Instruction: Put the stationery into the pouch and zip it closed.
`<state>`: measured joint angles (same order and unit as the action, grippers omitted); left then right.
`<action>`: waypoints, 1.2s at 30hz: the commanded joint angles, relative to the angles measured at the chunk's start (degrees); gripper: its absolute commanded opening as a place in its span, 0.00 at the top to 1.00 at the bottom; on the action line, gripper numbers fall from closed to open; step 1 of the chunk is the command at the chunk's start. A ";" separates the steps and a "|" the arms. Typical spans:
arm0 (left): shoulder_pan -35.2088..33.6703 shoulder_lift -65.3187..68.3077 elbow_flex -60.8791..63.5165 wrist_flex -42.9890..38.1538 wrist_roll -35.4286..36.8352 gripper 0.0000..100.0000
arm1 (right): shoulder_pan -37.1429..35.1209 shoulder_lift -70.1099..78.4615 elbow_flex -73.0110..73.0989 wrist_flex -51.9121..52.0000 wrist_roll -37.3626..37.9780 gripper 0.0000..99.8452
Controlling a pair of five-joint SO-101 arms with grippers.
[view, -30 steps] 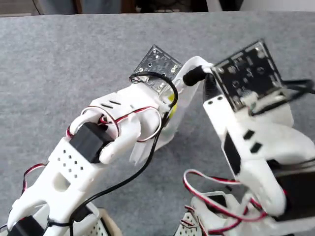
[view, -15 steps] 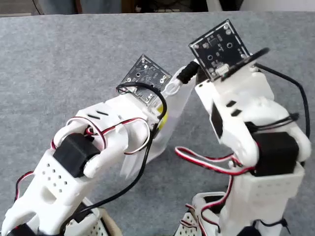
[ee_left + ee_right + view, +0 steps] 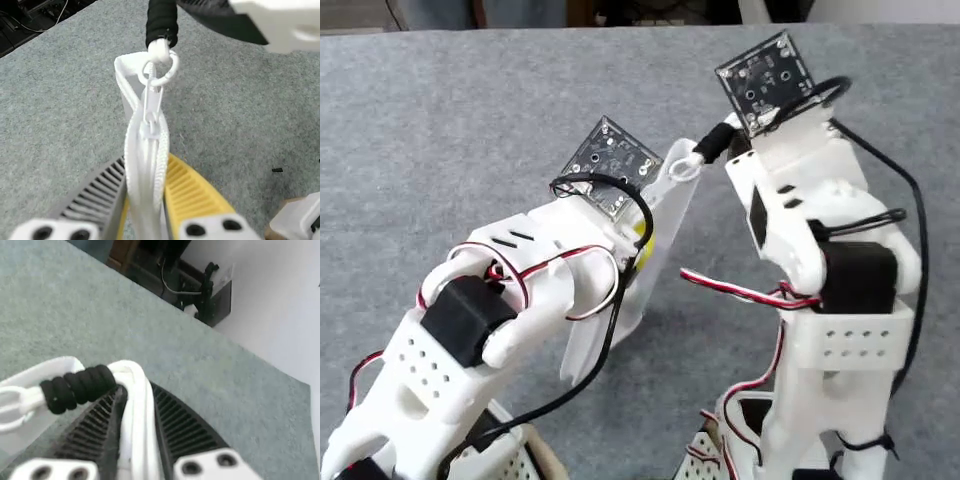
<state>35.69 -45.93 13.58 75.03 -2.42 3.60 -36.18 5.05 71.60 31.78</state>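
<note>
From the lower left of the high view your left arm runs up to the pouch (image 3: 665, 220), which stands on edge on the grey table (image 3: 440, 120) at centre frame. Your left gripper (image 3: 146, 165) has its grey and yellow jaws closed on the pouch's zipped top edge. Just past them sits the zipper slider (image 3: 148, 129), close to the pouch's end corner, and its pull ring (image 3: 172, 70) leads into a black cord (image 3: 162, 20). Farther back, at upper right, your right gripper (image 3: 136, 389) has its dark ribbed jaws clamped on a white strip (image 3: 135, 425) where the cord ends. You can't see the pouch's contents.
</note>
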 commanded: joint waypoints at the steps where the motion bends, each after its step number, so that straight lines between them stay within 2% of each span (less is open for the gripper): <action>1: 0.31 -4.66 -0.75 4.13 -0.09 0.97 | 7.47 0.92 1.98 -5.19 0.44 0.99; 23: -0.04 -6.33 -0.75 4.31 0.00 0.97 | 17.93 15.08 2.68 -10.29 -0.09 0.99; 29: -0.13 -6.24 -0.57 4.31 0.00 0.97 | 18.37 16.75 2.68 -9.85 -3.96 0.99; 36: -0.22 -5.71 -0.22 3.69 0.00 0.97 | 16.70 16.75 -0.31 -5.63 -4.13 0.99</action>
<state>35.78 -49.54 13.76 78.46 -2.33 15.30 -21.58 7.96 65.27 28.44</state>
